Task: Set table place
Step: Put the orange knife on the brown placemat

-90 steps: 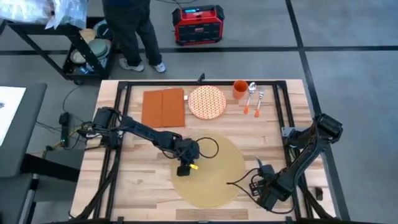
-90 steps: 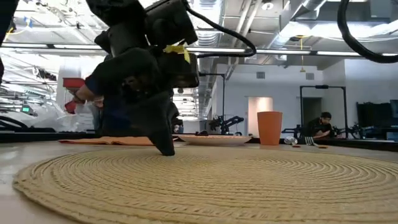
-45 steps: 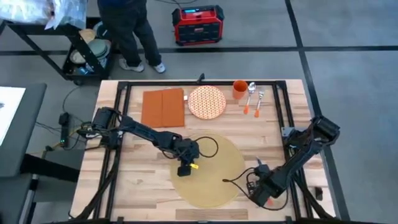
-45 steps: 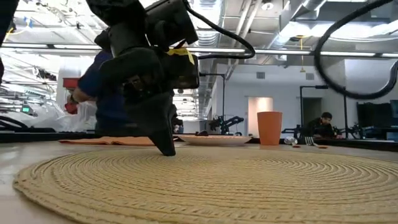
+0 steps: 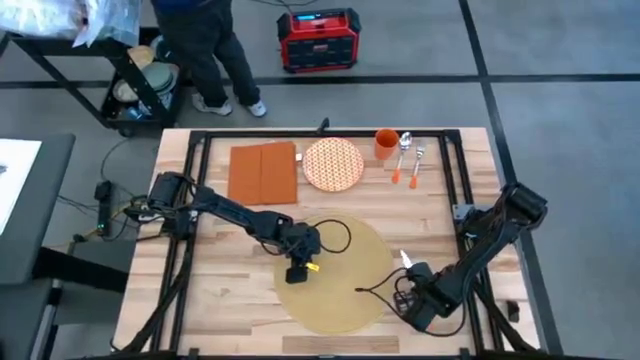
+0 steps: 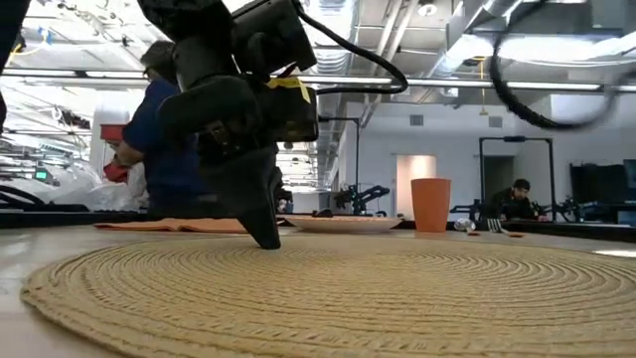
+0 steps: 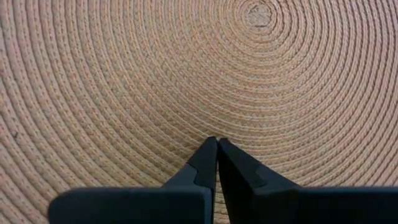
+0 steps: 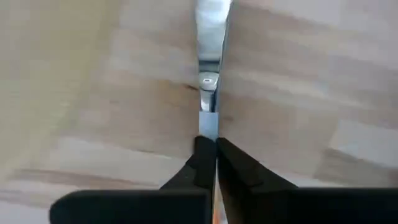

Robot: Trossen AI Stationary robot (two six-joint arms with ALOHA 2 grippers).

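Observation:
The place, a big round tan woven placemat (image 5: 335,275), lies flat on the table (image 5: 230,290) near its front middle. My left gripper (image 5: 297,272) stands shut on the mat, left of its centre (image 7: 258,14). My right gripper (image 5: 412,272) is just off the mat's right edge, shut on a knife with a silver blade (image 5: 403,258) and an orange handle. In the low view only the left gripper (image 6: 266,242) shows. My left gripper sets its shut fingertips (image 7: 217,142) down on the placemat's woven top, coming from above at a slant; in the low view the tip (image 6: 268,244) meets the mat. My right gripper pinches the knife between its two fingers where blade meets handle (image 8: 208,127). The fingers lie along the knife. The blade (image 8: 209,37) sticks out ahead of them over bare wood.
At the table's far side lie a rust-orange napkin (image 5: 264,172), a patterned plate (image 5: 333,164), an orange cup (image 5: 386,144), a spoon (image 5: 404,152) and a fork (image 5: 417,160). Black frame rails (image 5: 190,200) run along both sides. A person (image 5: 205,40) stands beyond the far edge.
My right gripper has carried the knife a little toward the table's left and far edges, closer to the placemat's right edge. My left gripper has stayed put on the mat. The person behind the table has shifted.

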